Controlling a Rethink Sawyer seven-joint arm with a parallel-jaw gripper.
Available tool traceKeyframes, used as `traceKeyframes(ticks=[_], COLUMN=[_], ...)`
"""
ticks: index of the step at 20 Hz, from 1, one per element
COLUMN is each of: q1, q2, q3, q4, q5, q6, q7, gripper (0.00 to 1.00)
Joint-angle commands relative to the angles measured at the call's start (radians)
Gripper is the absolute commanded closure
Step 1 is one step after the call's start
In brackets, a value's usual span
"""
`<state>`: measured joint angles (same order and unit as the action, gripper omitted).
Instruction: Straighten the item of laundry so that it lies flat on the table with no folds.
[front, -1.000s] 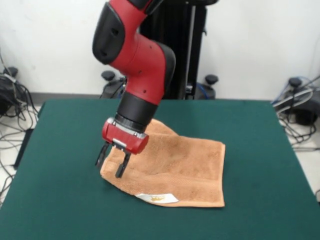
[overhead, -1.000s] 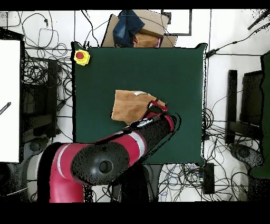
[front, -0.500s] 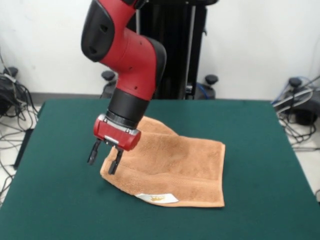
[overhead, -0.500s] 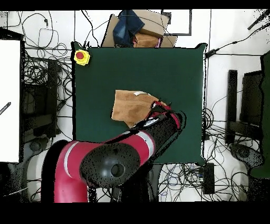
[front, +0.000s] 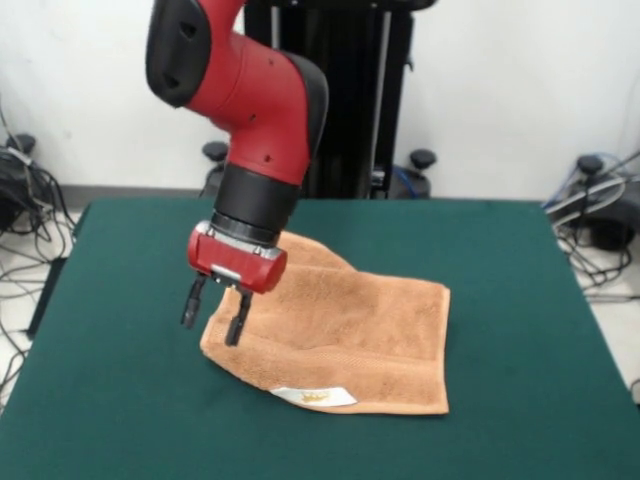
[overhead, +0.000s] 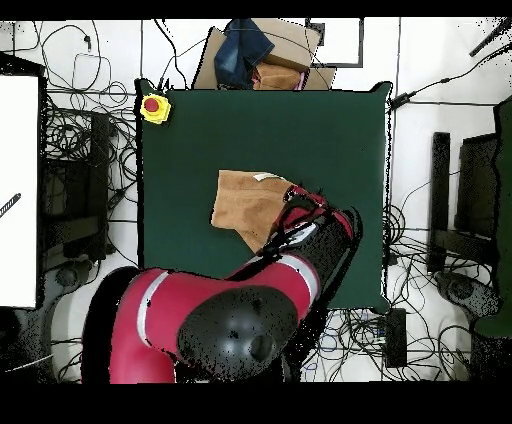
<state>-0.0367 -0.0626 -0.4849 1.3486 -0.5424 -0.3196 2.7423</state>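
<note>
The item of laundry (front: 350, 325) is an orange-tan towel lying near the middle of the green table (front: 520, 260). Its left part is folded and rumpled, with a raised ridge at the far left corner, and a white label (front: 315, 397) shows on the near edge. My gripper (front: 211, 328) hangs open at the towel's left edge. One finger is above the towel's border and the other above bare felt, and nothing is held. In the overhead view the towel (overhead: 243, 200) lies left of my arm (overhead: 300, 262), with the gripper visible at the towel's edge.
A yellow box with a red button (overhead: 154, 107) sits on one table corner. A cardboard box with blue cloth (overhead: 255, 55) stands beyond the table's edge. Cables cover the floor (overhead: 90, 150) around the table, and dark equipment (front: 600, 200) stands off its side.
My gripper has barely moved from the towel's left edge, and has stayed open. The towel has not moved.
</note>
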Motion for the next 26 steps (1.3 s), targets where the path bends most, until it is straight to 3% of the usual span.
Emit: traceKeyframes(ticks=[1, 3, 5, 7, 9, 10, 14, 17, 22, 23, 25, 26], q1=[-0.209, -0.272, -0.314, -0.346, -0.469, -0.486, -0.580, -0.591, -0.570, -0.508, -0.237, -0.197], q2=[-0.111, -0.131, -0.145, -0.156, -0.183, -0.193, -0.208, -0.251, -0.252, -0.249, -0.189, -0.166], q3=[0.509, 0.606, 0.668, 0.686, 0.800, 0.796, 0.855, 0.864, 0.859, 0.799, 0.529, 0.490], q4=[0.102, 0.121, 0.139, 0.164, 0.226, 0.239, 0.297, 0.315, 0.288, 0.256, 0.107, 0.071], q5=[-0.368, -0.538, -0.634, -0.579, -0.592, -0.575, -0.545, -0.493, -0.485, -0.508, -0.575, -0.576], q6=[-0.098, -0.111, -0.059, 0.144, 0.377, 0.417, 0.511, 0.576, 0.610, 0.577, 0.495, 0.497], q7=[0.271, 0.369, 0.392, 0.154, -0.100, -0.166, -0.320, -0.362, -0.325, -0.244, 0.116, 0.165], gripper=[0.00, 0.00, 0.00, 0.00, 0.00, 0.00, 0.00, 0.00, 0.00, 0.00, 0.00, 0.00])
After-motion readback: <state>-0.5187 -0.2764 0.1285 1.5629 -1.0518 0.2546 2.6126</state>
